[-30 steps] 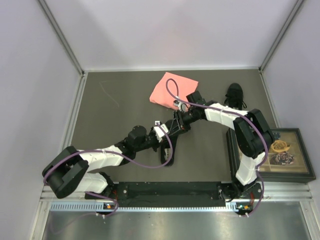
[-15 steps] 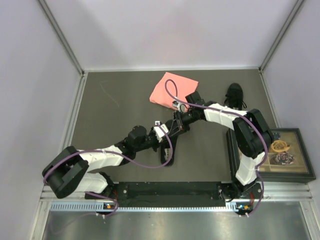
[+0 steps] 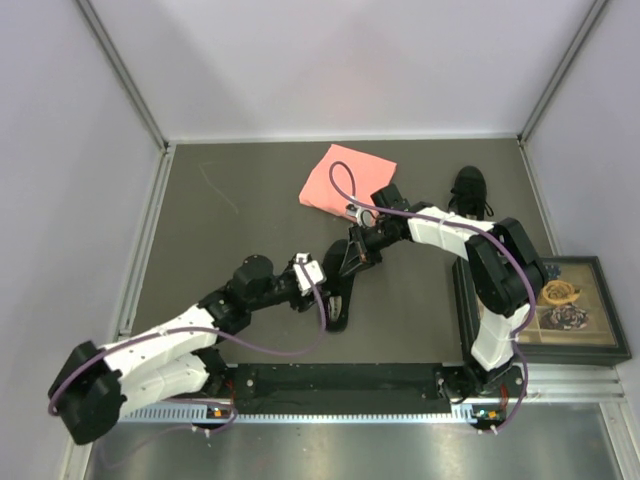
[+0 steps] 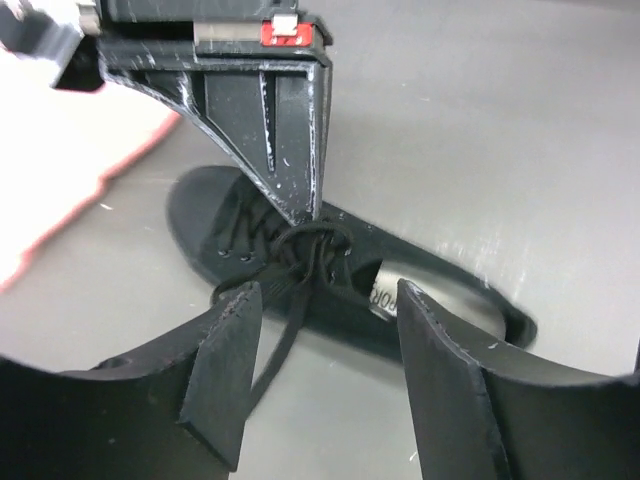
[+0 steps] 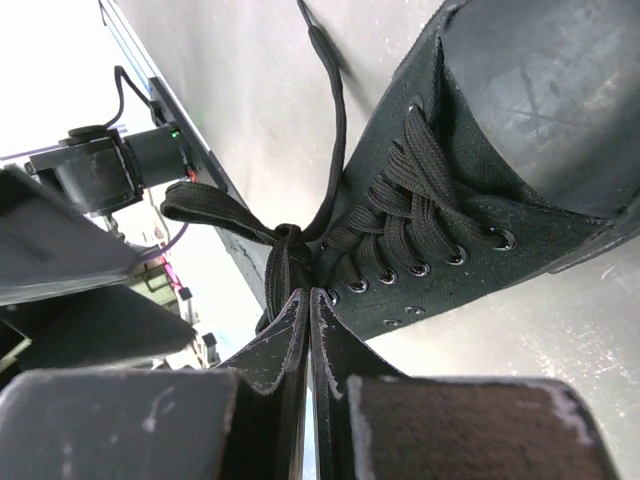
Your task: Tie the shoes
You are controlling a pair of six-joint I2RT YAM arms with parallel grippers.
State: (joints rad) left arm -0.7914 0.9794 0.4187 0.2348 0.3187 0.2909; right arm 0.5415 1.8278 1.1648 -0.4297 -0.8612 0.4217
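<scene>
One black shoe lies mid-table; its pale insole shows in the left wrist view. My right gripper is shut over the shoe's throat, pinching a lace at the knot. My left gripper hangs open just short of the shoe, nothing between its fingers. A loose lace end trails toward it. In the right wrist view the laced front of the shoe fills the right side. The second shoe stands at the back right, apart from both grippers.
A pink folded cloth lies just behind the right gripper and shows at the left of the left wrist view. A dark framed box sits at the right table edge. Metal rails border the table.
My left gripper has opened, let go of the lace and drawn back toward the near left. My right gripper has closed on the lace at the knot.
</scene>
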